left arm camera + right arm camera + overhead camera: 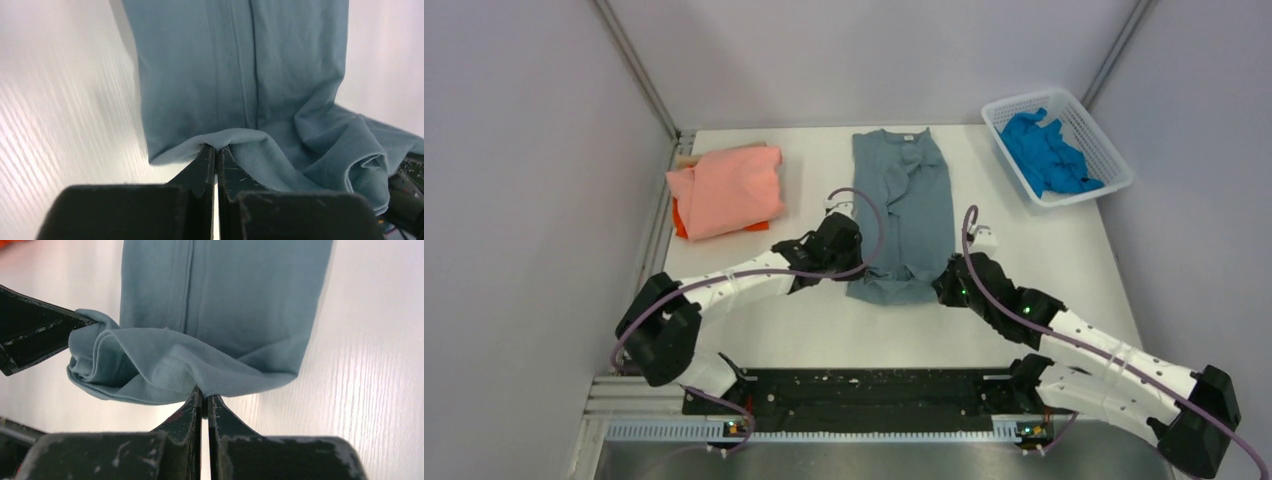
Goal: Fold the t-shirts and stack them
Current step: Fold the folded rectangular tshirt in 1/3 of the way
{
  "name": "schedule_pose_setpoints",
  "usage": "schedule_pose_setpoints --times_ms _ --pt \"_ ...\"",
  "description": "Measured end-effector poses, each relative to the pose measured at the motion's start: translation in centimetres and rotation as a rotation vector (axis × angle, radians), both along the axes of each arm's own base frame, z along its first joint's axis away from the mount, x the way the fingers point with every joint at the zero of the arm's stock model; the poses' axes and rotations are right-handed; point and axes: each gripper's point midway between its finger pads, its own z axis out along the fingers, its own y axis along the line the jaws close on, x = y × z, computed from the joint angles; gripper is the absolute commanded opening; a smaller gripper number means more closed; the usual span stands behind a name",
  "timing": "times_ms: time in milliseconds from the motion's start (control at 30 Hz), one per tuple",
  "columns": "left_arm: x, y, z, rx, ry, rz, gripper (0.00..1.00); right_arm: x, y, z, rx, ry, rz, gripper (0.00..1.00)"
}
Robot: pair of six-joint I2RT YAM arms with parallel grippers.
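White table [824, 330], smooth matte top with a faint wood-grain streak in the wrist views. The grey-blue shirt [909, 210] lies mid-table as a long narrow strip, sides folded in and collar at the far end. It is soft thin knit, with a straight seam running down the middle. The near hem is bunched up and lifted in loose rolls, and the stitched hem edge shows there. The salmon-pink shirt [729, 188] sits at the far left, folded to a rough rectangle, soft and slightly puffy. It lies on top of the orange shirt [681, 222], of which only a thin edge shows at the near left. The white plastic basket [1112, 160] at the far right is rectangular with mesh walls. It holds the bright blue shirt [1044, 150], crumpled in a heap. The left gripper [216, 147] is pinched closed on the near left corner of the grey-blue shirt, with cloth folded over the tips of its black scuffed fingers [205, 165]. The right gripper [202, 390] is clamped closed on the near right corner, with the hem fabric creased where the tips bite. Both grippers sit at the near end of the strip, left and right of it, and the hem sags between them.
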Motion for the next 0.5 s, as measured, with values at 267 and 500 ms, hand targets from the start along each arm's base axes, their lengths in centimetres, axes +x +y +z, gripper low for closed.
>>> schedule_pose_setpoints --times_ms 267,500 --pt "6.3 -1.5 2.3 -0.010 -0.048 0.050 0.00 4.7 -0.8 1.1 -0.038 -0.088 -0.073 0.00" --pt "10.0 -0.3 3.4 0.029 -0.086 0.128 0.00 8.6 -2.3 2.4 -0.055 -0.138 -0.147 0.00"
